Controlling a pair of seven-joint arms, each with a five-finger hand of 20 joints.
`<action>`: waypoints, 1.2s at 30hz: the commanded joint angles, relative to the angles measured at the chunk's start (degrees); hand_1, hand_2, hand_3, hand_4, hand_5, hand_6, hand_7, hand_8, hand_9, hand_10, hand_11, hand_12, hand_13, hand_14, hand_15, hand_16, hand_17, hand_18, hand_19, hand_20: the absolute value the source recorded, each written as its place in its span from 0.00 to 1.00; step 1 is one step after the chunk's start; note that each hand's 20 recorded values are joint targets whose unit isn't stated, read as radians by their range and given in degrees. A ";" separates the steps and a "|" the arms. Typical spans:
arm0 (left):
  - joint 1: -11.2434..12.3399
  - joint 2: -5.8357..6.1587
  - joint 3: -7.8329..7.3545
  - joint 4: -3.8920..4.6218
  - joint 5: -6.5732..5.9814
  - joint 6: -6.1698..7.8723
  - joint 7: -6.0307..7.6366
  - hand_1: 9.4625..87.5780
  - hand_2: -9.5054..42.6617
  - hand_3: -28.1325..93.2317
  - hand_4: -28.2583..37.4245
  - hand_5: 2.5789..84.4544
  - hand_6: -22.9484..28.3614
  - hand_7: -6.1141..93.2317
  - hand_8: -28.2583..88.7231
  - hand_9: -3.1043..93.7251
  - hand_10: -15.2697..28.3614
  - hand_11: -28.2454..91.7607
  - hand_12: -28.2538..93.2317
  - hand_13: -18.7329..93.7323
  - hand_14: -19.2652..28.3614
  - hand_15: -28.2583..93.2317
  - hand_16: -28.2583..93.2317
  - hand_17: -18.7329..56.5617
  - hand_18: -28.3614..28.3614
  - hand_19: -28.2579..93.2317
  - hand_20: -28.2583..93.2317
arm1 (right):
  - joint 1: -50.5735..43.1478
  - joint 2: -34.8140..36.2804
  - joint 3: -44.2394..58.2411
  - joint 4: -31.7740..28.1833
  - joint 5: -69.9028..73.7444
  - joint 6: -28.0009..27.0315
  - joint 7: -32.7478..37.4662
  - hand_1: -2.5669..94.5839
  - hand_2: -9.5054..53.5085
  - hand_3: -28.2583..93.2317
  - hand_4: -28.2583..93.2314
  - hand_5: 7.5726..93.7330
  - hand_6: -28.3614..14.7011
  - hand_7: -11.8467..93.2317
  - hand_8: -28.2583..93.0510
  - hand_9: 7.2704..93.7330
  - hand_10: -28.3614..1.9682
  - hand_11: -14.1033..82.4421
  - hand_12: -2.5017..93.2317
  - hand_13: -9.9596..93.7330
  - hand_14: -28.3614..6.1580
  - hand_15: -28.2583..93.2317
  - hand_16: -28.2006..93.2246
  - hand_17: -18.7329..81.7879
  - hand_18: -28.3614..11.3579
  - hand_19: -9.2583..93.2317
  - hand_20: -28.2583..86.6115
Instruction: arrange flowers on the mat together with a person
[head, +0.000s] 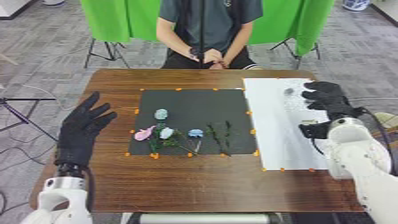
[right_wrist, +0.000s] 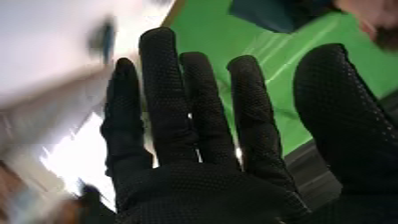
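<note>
Head view: the pink flower (head: 143, 134), white flower (head: 166, 133) and blue flower (head: 195, 133) lie close on the black mat (head: 191, 102). Left hand (head: 78, 137) and right hand (head: 334, 102) have fingers apart; a low sweep could snag crowded stems (head: 154, 144).

The flower stems (head: 154, 146) on the black mat (head: 200, 104) are small but can be told apart.
</note>
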 joint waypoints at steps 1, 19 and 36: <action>-1.28 0.83 0.91 0.53 -1.02 0.05 0.58 0.18 0.28 0.88 0.00 0.44 0.56 0.15 0.17 0.42 0.76 0.41 0.31 0.43 0.96 0.60 0.18 0.16 0.96 0.68 0.41 | 14.86 4.89 -8.33 8.83 -16.42 -6.65 5.83 0.37 0.07 0.90 0.03 0.47 0.73 0.30 0.11 0.50 0.51 0.33 0.17 0.60 0.45 0.66 0.31 0.35 0.12 0.73 0.45; -2.15 0.85 1.37 0.90 -0.94 -0.86 0.17 0.18 0.28 0.88 0.00 0.44 0.56 0.15 0.17 0.42 0.76 0.41 0.31 0.43 0.96 0.60 0.18 0.16 0.96 0.68 0.41 | 21.19 2.24 -16.33 19.77 -27.44 -18.35 9.74 0.38 0.02 0.89 0.02 0.48 0.76 0.31 0.11 0.49 0.52 0.31 0.17 0.60 0.50 0.65 0.31 0.35 0.12 0.73 0.42; -3.50 -0.11 1.20 1.56 -0.16 -2.58 -1.28 0.18 0.28 0.88 0.00 0.44 0.56 0.16 0.17 0.42 0.76 0.41 0.31 0.43 0.96 0.60 0.18 0.16 0.96 0.68 0.41 | 21.00 -1.15 -18.03 21.90 -29.89 -21.75 8.89 0.38 0.00 0.89 0.01 0.43 0.78 0.30 0.11 0.45 0.53 0.29 0.17 0.59 0.51 0.64 0.32 0.34 0.10 0.72 0.41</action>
